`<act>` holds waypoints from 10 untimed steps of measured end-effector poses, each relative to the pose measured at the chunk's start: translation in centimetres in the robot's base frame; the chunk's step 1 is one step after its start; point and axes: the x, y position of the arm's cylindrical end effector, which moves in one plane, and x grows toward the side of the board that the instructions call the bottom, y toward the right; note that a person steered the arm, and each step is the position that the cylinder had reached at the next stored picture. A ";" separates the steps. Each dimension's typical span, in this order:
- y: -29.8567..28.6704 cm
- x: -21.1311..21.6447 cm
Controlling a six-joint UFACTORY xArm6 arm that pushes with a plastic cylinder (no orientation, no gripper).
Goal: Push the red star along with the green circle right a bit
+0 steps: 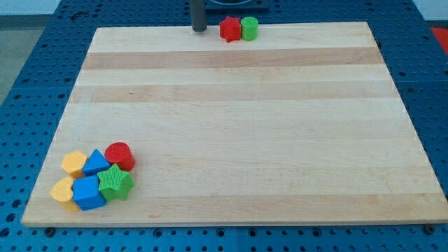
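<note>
The red star [229, 29] sits at the board's top edge, just right of centre. The green circle [249, 28] touches its right side. My tip [199, 29] is at the top edge, a short gap to the left of the red star and not touching it. The rod rises out of the view's top.
A cluster sits at the bottom left of the wooden board [231, 126]: a red cylinder [120, 155], a blue triangle [96, 163], a yellow hexagon [73, 162], a green star [115, 183], a blue cube [88, 192] and a yellow heart [63, 190]. A blue pegboard surrounds the board.
</note>
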 end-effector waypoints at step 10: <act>6.6 0.3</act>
